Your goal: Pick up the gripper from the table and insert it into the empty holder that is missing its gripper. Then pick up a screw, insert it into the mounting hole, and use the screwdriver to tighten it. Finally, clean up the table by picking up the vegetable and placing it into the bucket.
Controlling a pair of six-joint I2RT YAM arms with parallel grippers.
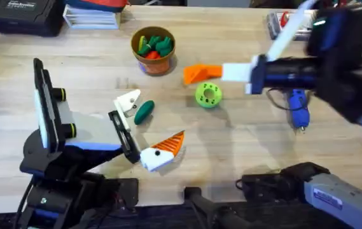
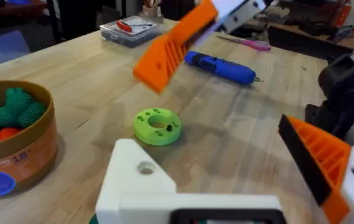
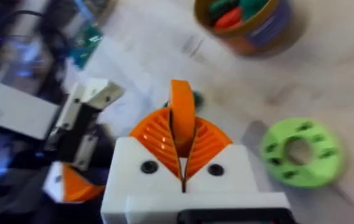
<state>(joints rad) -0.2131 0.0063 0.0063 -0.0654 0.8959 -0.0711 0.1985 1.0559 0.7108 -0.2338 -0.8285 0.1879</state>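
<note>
My right gripper (image 3: 181, 134) is shut on the loose orange gripper wedge (image 3: 181, 112), which stands upright between its orange pads. It hangs above the table's middle (image 1: 201, 73), between the bucket and the green disc. My left gripper (image 1: 147, 127) stands open at front left. One finger is the all-white holder (image 1: 128, 104) (image 2: 140, 180) (image 3: 84, 107); the other carries an orange tip (image 1: 170, 147) (image 2: 323, 162). The dark green vegetable (image 1: 144, 112) lies on the table between those fingers, beside the holder. The blue screwdriver (image 1: 298, 108) (image 2: 220, 67) lies at the right. The bucket (image 1: 153, 49) (image 2: 37, 149) (image 3: 260, 31) holds toy vegetables.
A bright green holed disc (image 1: 208, 94) (image 2: 158, 126) (image 3: 298, 152) lies mid-table under the right gripper's reach. A small clear case (image 1: 284, 22) (image 2: 130, 28) sits at the back right. Dark boxes line the back left edge.
</note>
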